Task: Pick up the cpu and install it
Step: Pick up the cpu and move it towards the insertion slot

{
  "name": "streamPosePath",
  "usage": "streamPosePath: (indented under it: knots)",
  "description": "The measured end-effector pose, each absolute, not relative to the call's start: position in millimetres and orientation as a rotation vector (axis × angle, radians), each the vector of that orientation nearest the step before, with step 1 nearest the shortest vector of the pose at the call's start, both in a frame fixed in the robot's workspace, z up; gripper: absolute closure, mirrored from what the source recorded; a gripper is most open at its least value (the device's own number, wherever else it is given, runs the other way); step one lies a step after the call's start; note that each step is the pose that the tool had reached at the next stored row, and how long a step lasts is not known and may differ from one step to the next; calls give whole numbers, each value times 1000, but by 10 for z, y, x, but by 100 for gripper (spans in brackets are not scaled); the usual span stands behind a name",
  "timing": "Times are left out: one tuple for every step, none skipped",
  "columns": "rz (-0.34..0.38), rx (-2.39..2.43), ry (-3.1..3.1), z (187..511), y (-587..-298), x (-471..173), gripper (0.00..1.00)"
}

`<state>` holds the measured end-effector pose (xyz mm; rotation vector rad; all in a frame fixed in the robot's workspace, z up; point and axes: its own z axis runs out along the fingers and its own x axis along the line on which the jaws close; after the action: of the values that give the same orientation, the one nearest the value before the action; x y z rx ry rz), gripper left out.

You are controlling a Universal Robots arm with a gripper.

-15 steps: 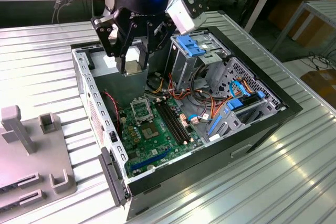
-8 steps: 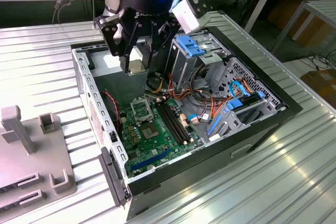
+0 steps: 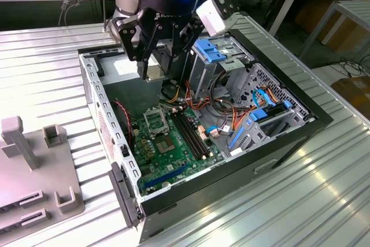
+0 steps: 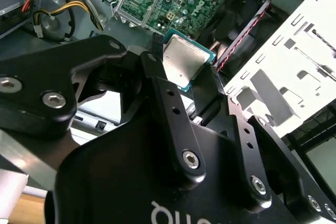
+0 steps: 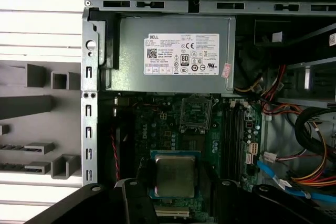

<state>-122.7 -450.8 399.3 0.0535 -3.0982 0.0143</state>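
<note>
The cpu (image 5: 174, 176) is a thin square chip with a silver-grey top and a green rim. It hangs in the air above the motherboard (image 3: 173, 148) inside the open computer case. My gripper (image 5: 176, 180) is shut on the cpu, one black finger on each of two opposite edges; the second wrist view shows the cpu (image 4: 184, 62) pinched in my gripper (image 4: 185, 70). In the exterior view my gripper (image 3: 156, 71) hovers over the case's back part, above and slightly behind the open socket frame (image 3: 155, 121). That socket frame (image 5: 196, 114) is silver with a green centre.
A grey power-supply box (image 5: 173, 53) lies behind the socket. Long black memory slots (image 3: 191, 134) run beside it, with a drive cage (image 3: 222, 62) and loose coloured cables (image 3: 231, 117) toward the exterior view's right. Grey fixture blocks (image 3: 34, 166) stand on the ribbed table outside the case.
</note>
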Motion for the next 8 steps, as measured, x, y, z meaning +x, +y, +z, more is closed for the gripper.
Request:
streamPosePath:
  knots:
    - [14,54,-3098,3993,-4507,-1221,53]
    - [14,54,-3098,3993,-4507,-1214,53]
    - [14,53,-3098,3992,-4507,-1204,53]
    - [14,53,-3098,3991,-4507,-1196,53]
    - [14,54,-3098,3989,-4507,-1187,53]
    - [14,54,-3099,3987,-4507,-1181,53]
    - [14,53,-3099,3985,-4507,-1174,53]
    - [14,54,-3100,3982,-4507,-1168,53]
